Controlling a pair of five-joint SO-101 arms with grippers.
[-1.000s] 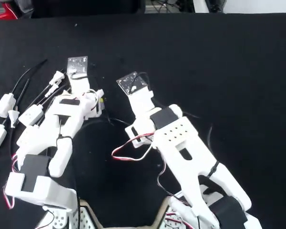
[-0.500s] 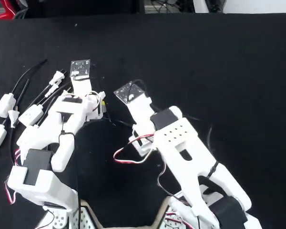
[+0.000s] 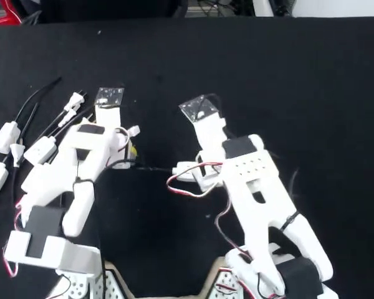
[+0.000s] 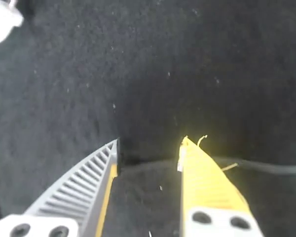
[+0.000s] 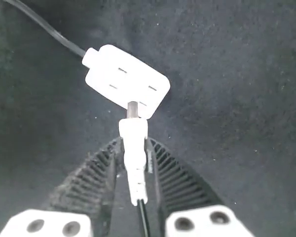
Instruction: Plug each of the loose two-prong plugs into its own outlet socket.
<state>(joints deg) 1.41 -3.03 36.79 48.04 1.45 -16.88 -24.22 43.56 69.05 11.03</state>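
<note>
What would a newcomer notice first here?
The right pincer is clamped on a white plug, with the prong tip against a white outlet block on the black cloth. The left pincer is open low at the cloth, over the outlet block's cord, with loose white plugs at the table's left side.

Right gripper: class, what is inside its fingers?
A white plug, clamped in the right gripper, its metal tip at a socket block. The fingers cover the plug's sides; how deep the prongs go cannot be seen.
</note>
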